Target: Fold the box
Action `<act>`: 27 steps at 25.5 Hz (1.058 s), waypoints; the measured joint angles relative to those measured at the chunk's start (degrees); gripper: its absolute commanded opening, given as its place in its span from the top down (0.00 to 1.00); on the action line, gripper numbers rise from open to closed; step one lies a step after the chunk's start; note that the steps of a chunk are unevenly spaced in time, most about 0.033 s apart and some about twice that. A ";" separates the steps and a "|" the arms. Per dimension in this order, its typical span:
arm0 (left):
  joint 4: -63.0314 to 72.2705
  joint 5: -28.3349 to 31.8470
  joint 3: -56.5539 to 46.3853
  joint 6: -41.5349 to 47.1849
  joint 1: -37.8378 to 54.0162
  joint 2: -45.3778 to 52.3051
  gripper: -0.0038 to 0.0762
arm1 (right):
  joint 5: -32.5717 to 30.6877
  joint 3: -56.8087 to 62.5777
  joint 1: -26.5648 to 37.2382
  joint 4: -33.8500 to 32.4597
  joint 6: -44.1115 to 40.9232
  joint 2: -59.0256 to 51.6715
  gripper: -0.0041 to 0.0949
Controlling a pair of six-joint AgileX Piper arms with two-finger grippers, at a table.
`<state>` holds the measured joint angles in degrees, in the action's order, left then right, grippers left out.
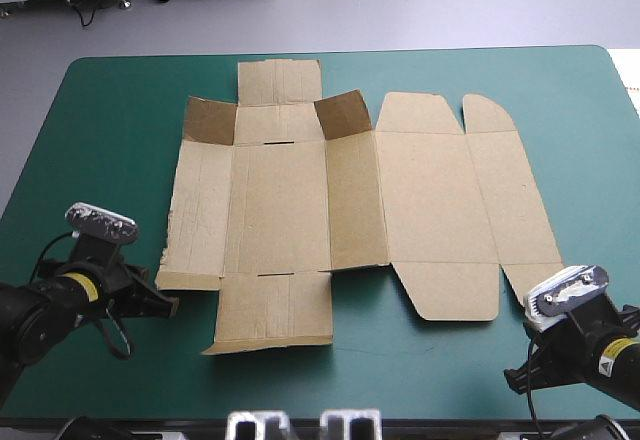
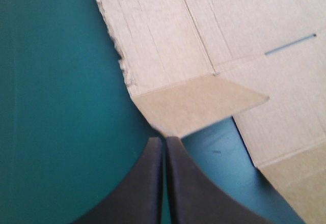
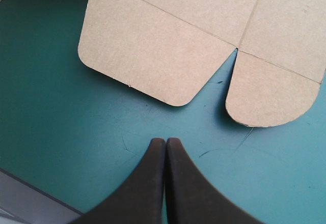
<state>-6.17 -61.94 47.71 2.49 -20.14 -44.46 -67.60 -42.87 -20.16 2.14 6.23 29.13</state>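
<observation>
The brown box [image 1: 300, 200] lies as a flat cut sheet across the middle of the teal-green table. Two small flaps [image 1: 343, 113] stand raised at its far side. My left gripper [image 1: 172, 305] is raised near the box's near left corner. In the left wrist view it [image 2: 164, 138] is shut, its tips right at the corner of a small angled flap [image 2: 198, 104]. My right gripper [image 1: 512, 378] sits near the table's front right, off the board. It [image 3: 165, 140] is shut, with two rounded flaps [image 3: 147, 56] [image 3: 270, 94] lying flat a short way ahead.
The table's near edge [image 3: 35, 201] runs close beside my right gripper. Bare teal-green cover [image 1: 110, 130] stretches to the left of the box, and a narrower strip [image 1: 590, 160] to its right.
</observation>
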 measured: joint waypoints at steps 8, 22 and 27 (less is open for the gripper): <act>6.17 1.05 10.98 -7.75 4.54 -10.32 0.93 | 0.00 0.00 0.00 0.00 0.00 0.00 0.98; 44.89 -8.24 16.86 -43.31 44.53 -30.75 0.93 | 0.00 0.00 0.00 0.00 1.15 0.00 0.98; 47.06 -8.12 16.86 -44.97 48.15 -40.24 0.57 | 0.00 0.00 0.00 0.00 1.43 0.00 0.98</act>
<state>40.89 -70.06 64.57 -42.49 28.02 -84.70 -67.60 -42.87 -20.16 2.14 7.66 29.13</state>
